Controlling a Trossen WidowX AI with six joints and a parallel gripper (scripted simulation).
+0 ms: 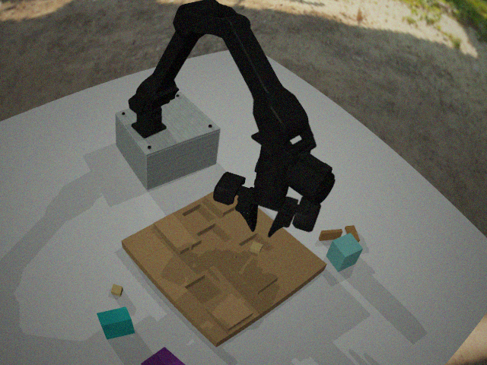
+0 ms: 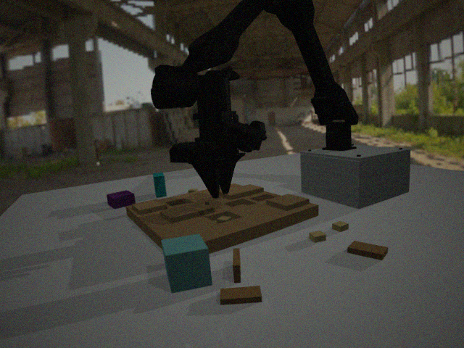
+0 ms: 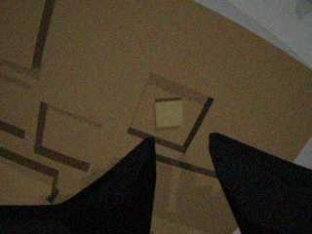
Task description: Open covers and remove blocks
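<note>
Hovering my pincer (image 1: pixel 262 230), part-spread and empty, above a small pale tan block (image 1: pixel 256 247) sunk in its uncovered square well on the brown board (image 1: pixel 298 263).

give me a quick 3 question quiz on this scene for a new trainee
1. True or false: the gripper is shut on the small tan block.
2. Where does that block lie? A) in an uncovered well of the puzzle board B) on the table C) between the fingers
3. Which colour is the cube on the table just off the board's edge nearest the gripper?

Key
1. False: the fingers are parted, empty, above the block.
2. A
3. Teal
</note>
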